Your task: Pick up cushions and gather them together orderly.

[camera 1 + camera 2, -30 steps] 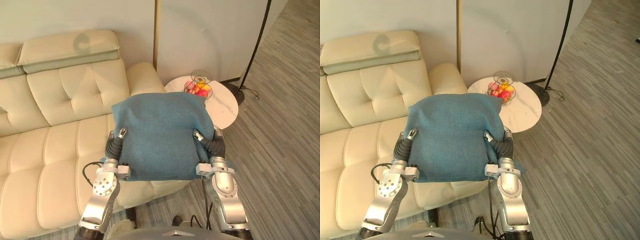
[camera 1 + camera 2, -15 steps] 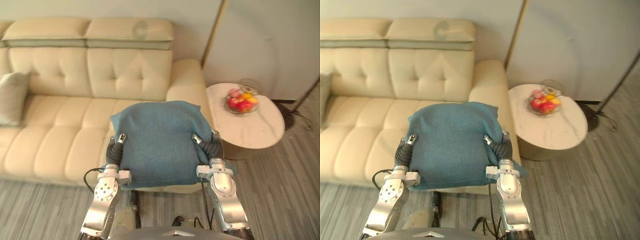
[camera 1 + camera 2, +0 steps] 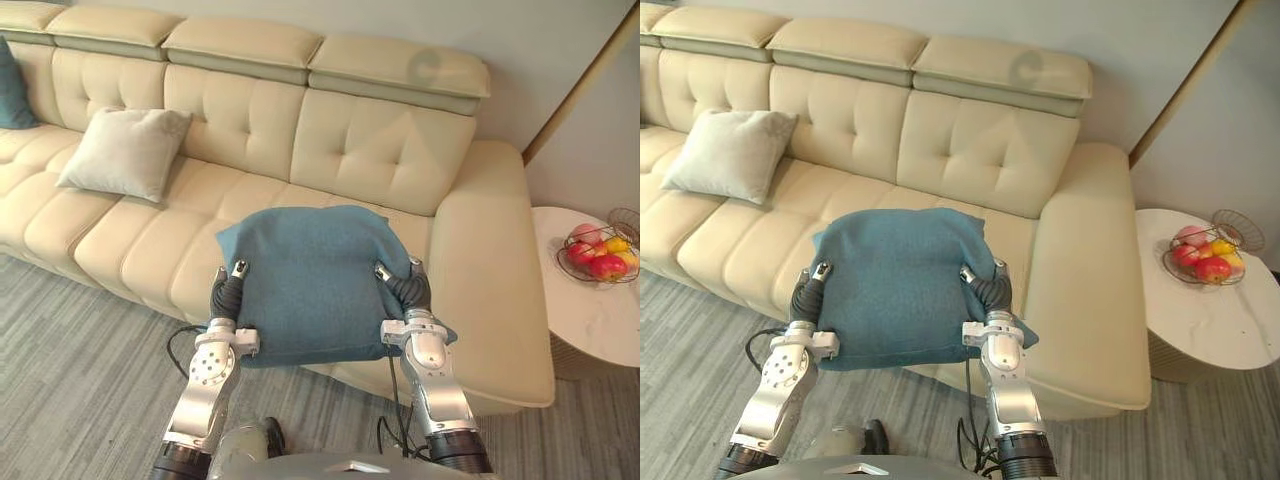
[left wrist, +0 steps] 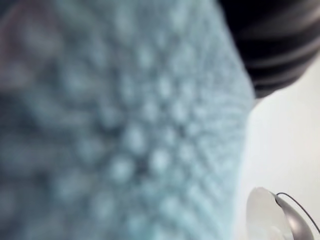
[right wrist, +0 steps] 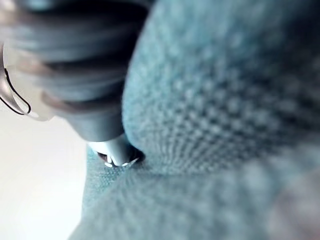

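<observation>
I hold a blue cushion (image 3: pixel 315 285) in the air in front of the cream sofa (image 3: pixel 330 130), one hand at each side. My left hand (image 3: pixel 229 288) grips its left edge, thumb on top. My right hand (image 3: pixel 404 286) grips the right edge the same way. The fingers of both lie under the fabric. Up close, the cushion's knit (image 4: pixel 125 125) presses against the left hand, and a finger (image 5: pixel 113 151) of the right hand digs into the cloth. A light grey cushion (image 3: pixel 125 152) leans on the sofa's back to the left. A dark teal cushion (image 3: pixel 12 70) shows at the far left edge.
A round white side table (image 3: pixel 590 320) stands right of the sofa's arm, with a wire fruit basket (image 3: pixel 598 250) on it. Grey wood floor (image 3: pixel 90 350) runs along the sofa's front. The seat between the grey cushion and the blue one is bare.
The whole view has swung left along the sofa, so the camera moved. The grey and teal cushions have come into sight. The blue cushion stays held between both hands.
</observation>
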Robot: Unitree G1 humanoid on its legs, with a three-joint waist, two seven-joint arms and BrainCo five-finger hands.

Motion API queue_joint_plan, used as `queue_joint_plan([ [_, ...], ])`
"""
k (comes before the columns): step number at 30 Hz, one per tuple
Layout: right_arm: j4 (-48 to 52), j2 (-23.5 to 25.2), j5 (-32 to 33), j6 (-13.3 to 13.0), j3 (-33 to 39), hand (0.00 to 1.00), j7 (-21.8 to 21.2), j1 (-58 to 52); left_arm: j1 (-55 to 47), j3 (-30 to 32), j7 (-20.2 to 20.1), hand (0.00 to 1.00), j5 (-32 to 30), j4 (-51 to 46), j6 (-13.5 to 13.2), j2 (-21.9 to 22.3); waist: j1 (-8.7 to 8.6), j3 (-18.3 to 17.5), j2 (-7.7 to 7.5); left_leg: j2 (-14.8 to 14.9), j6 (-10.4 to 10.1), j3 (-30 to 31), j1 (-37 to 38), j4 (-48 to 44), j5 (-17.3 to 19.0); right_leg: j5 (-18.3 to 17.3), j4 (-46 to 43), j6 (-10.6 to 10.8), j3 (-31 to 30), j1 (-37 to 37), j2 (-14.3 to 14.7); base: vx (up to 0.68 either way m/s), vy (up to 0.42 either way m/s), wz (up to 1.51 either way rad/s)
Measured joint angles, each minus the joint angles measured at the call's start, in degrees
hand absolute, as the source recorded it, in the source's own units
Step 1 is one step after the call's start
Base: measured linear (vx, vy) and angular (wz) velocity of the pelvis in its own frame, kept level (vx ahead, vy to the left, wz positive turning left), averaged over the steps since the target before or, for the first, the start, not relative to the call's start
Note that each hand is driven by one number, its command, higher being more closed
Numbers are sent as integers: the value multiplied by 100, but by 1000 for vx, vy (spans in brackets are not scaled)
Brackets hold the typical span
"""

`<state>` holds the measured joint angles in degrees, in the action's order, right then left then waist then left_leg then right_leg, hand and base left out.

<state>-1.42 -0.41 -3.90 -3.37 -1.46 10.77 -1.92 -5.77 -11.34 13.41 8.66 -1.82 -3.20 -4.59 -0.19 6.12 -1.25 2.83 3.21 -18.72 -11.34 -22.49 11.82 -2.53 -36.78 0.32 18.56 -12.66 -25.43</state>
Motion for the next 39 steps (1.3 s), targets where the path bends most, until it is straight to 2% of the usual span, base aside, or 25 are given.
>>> queue_joint_plan([
  [1, 0, 1, 1, 0, -2, 100, -24, -26, -9, -1, -8, 100, 0, 13, 2, -3, -58, 47, -5, -33, 0, 35, 75, 90, -1, -215, -160, 50, -208, -120, 237, -42, 122, 46],
  [2, 0, -5, 0, 0, -4, 100, -36, -43, -52, -3, -42, 100, 0, 16, 14, -4, -146, 52, -60, -150, 4, 31, 168, 345, -5, -530, -140, 130, -371, -379, 684, 5, 70, 32],
  [5, 2, -36, 6, -1, 3, 100, -46, -42, -61, -24, -151, 100, -2, 16, 28, -3, -276, 72, -94, -361, -1, -21, 281, 712, -26, -643, 445, 154, -282, -742, 1284, 72, 54, 26],
  [7, 2, -109, 8, 1, 3, 100, -65, -62, -60, -54, -174, 100, -3, 16, 43, -1, -372, 105, -52, -454, -11, -22, 486, 971, -45, -454, 1349, 144, -168, -758, 1681, 201, 6, 27],
  [8, 9, -120, 8, 1, 3, 100, -67, -92, -60, -80, -178, 100, -14, 16, 46, -3, -447, 98, -58, -524, -96, -10, 684, 1173, -103, -165, 1962, 137, -203, -713, 1860, 281, -13, 37],
  [11, 347, -221, 19, -18, 50, 100, -60, -422, -54, -279, -187, 100, -49, 15, 45, -2, -508, 49, -46, -638, -130, 195, 804, 1044, 28, 338, 2109, -143, -537, -693, 1922, 359, -64, 50],
  [12, 421, -263, 24, -18, 61, 100, -61, -515, -54, -353, -205, 100, -50, 15, 45, 17, -524, 31, 38, -582, -211, 321, 786, 889, 184, 389, 2023, -196, -486, -628, 1950, 597, -137, 53],
  [13, 554, -317, 26, -11, 69, 100, -58, -697, -96, -449, -213, 100, -48, 13, 45, 33, -507, -6, 235, -311, -370, 338, 798, 510, 316, 242, 2028, -224, -277, -409, 2097, 473, -105, 40],
  [14, 620, -300, 26, -7, 65, 100, -58, -763, -99, -450, -218, 100, -47, 7, 46, 34, -513, 1, 245, -190, -387, 311, 691, 122, 327, 168, 2039, -254, -196, -291, 2125, 474, -122, 34],
  [15, 920, -311, 27, 29, 53, 100, -58, -985, -124, -450, -234, 100, -44, 7, 54, 75, -497, 9, 268, 139, -496, 293, 312, -1110, 300, 112, 2123, -343, -71, 0, 2220, 453, -102, 18],
  [17, 1600, -386, 26, 46, 41, 100, -41, -1303, -207, -462, -314, 100, -42, -39, 56, 136, -321, 5, 273, 702, -476, 167, -107, -2682, 174, 69, 2416, -403, -211, 531, 2374, 477, -61, -20],
  [19, 2037, -481, 24, 9, 42, 100, -25, -1330, -250, -459, -364, 100, -35, -219, 55, 184, -289, -8, 287, 1030, -467, 143, -280, -2938, 257, 67, 2570, -403, -404, 747, 2360, 352, 48, -50],
  [20, 2200, -505, 24, -22, 51, 100, -12, -1311, -241, -448, -370, 100, -35, -401, 35, 232, -229, -18, 299, 1204, -489, 177, -352, -2651, 366, 67, 2653, -401, -607, 815, 2340, 296, 125, -59],
  [22, 2264, -494, 23, -22, 55, 100, 8, -1325, -215, -434, -372, 100, -37, -470, 8, 292, -161, -20, 301, 1252, -475, 321, -352, -2086, 416, 61, 2689, -391, -802, 894, 2286, 189, 226, -59],
  [23, 2268, -477, 22, -22, 54, 100, 21, -1326, -219, -424, -377, 100, -41, -486, 7, 300, -113, -21, 290, 1144, -517, 592, -329, -1335, 396, -1, 2650, -273, -991, 940, 2168, 143, 359, -67],
  [25, 2266, -495, 21, -21, 51, 100, 18, -1366, -292, -423, -377, 100, -46, -495, 8, 328, -27, -97, 437, 951, -628, 1360, -74, 98, -178, -207, 2496, 180, -1315, 905, 2151, 109, 419, -83],
  [26, 2043, -362, 17, -6, 7, 100, -10, -1383, -399, -377, -367, 100, -53, -478, 41, 291, 0, -156, 427, 795, -1112, 1745, -54, -54, -408, -359, 2391, 495, -1669, 848, 2117, 91, 400, -75],
  [28, 2025, -186, 17, 1, -57, 100, -45, -1582, -519, -344, -367, 100, -85, -518, 40, 273, 29, -255, 200, 414, -1079, 2225, -36, -232, -234, -348, 2400, 522, -1996, 797, 1863, 81, 327, -56],
  [29, 2024, -185, 17, 4, -69, 100, -56, -1581, -545, -335, -367, 100, -98, -535, 40, 268, 30, -259, 195, 404, -1043, 2178, -19, -243, -149, -333, 2419, 536, -2089, 781, 1852, 19, 298, -76],
  [32, 2025, -116, 13, 24, -254, 100, -196, -1559, -822, -212, -366, 100, -99, -681, 40, 152, 165, -312, -44, 390, -817, 1289, 116, -351, 212, 46, 2640, 770, -2968, 481, 1785, -114, 265, -135],
  [35, 2026, -115, 11, 25, -266, 100, -208, -1555, -859, -212, -367, 100, -97, -711, 40, 105, 173, -389, -169, 427, -717, 552, 281, -361, 415, 448, 2780, 761, -3572, 177, 1833, -141, 163, -152],
  [36, 2025, -115, 11, 25, -265, 100, -208, -1553, -859, -208, -367, 100, -97, -739, 40, 106, 199, -390, -176, 461, -679, 407, 302, -375, 460, 639, 2788, 712, -3565, 39, 1897, -137, 115, -176],
  [37, 2000, -106, 12, 25, -272, 100, -208, -1544, -862, -181, -367, 100, -96, -782, 40, 104, 242, -376, -200, 532, -647, 110, 349, -308, 475, 743, 2903, 448, -3344, -74, 1913, -143, 63, -147],
  [38, 1965, -112, 14, 25, -271, 100, -208, -1521, -860, -178, -368, 100, -96, -784, 40, 115, 211, -366, -161, 606, -621, -22, 364, -272, 474, 644, 2863, 261, -3166, -168, 1907, -133, -20, -131],
  [39, 1769, -112, 16, 21, -268, 100, -208, -1451, -863, -168, -369, 100, -98, -783, 43, 126, 148, -327, -103, 726, -622, -158, 447, -190, 472, 467, 2256, 251, -2654, -426, 1903, -53, -71, -83],
])
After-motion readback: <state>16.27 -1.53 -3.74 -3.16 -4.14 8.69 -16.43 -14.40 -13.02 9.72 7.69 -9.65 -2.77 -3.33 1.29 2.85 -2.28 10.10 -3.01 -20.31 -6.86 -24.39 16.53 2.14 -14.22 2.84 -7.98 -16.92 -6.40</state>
